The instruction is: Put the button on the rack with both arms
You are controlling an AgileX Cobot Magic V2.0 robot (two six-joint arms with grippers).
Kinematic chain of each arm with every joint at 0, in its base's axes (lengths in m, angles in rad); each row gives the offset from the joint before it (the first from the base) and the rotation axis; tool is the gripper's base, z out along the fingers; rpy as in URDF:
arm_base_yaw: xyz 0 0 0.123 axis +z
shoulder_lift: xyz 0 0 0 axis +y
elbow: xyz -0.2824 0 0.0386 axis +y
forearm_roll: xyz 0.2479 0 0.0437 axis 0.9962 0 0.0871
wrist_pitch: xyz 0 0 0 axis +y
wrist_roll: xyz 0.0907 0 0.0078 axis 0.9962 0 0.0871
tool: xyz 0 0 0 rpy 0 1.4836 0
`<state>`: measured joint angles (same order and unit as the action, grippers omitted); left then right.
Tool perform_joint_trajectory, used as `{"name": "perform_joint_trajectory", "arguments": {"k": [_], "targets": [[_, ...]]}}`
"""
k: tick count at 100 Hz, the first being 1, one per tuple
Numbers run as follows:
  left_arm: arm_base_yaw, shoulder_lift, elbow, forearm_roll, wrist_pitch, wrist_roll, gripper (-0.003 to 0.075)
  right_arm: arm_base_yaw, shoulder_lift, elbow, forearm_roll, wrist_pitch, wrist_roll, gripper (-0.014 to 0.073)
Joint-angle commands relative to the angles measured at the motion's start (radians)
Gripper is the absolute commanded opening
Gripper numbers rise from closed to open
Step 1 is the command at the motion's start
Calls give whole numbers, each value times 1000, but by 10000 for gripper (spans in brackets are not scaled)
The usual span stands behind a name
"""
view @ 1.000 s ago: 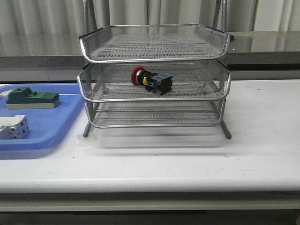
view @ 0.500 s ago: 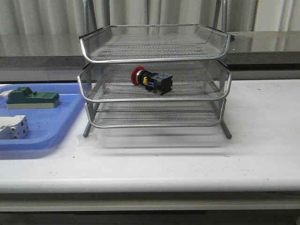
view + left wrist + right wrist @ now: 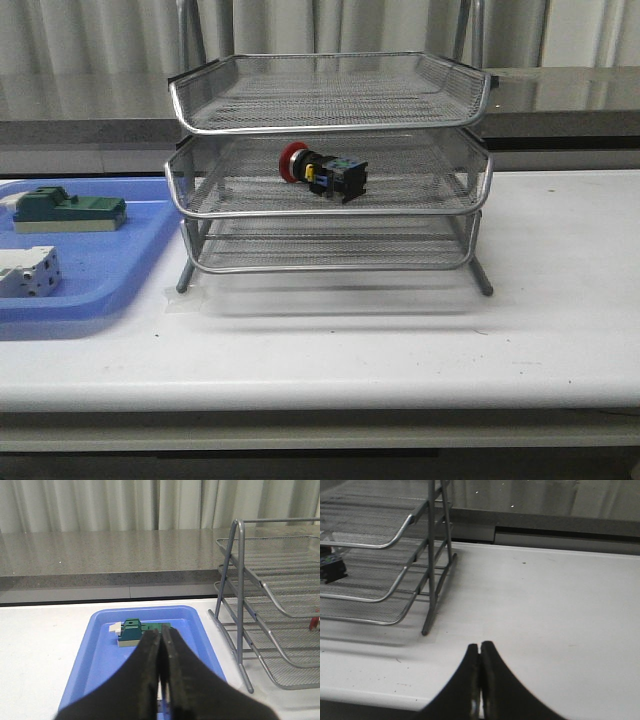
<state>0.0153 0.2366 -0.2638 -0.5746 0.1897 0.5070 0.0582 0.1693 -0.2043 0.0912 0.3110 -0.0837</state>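
The button, red cap to the left and black body to the right, lies on its side in the middle tray of the silver wire rack. A red sliver of it shows in the left wrist view, and its dark body in the right wrist view. Neither arm appears in the front view. My left gripper is shut and empty above the blue tray, left of the rack. My right gripper is shut and empty over the white table, right of the rack.
The flat blue tray at the left holds a green block on a beige base and a white terminal block. The green block also shows in the left wrist view. A grey counter ledge runs behind the table.
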Motion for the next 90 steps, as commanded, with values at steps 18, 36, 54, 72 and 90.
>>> {"name": "perform_joint_trajectory", "arguments": {"k": [18, 36, 54, 72, 90], "targets": [[1, 8, -29, -18, -74, -8, -20, -4, -154, 125, -109, -181, 138, -57], [1, 8, -29, -18, -74, -8, -20, -4, -195, 199, -109, -233, 138, -57], [1, 8, -28, -18, -74, -8, -20, -4, -196, 232, -109, -280, 141, -57], [1, 8, -28, -18, -74, -8, -20, -4, -196, 232, -109, -281, 141, -57], [1, 8, -28, -18, -74, -8, -20, -4, -196, 232, -109, -281, 141, -57]]}}
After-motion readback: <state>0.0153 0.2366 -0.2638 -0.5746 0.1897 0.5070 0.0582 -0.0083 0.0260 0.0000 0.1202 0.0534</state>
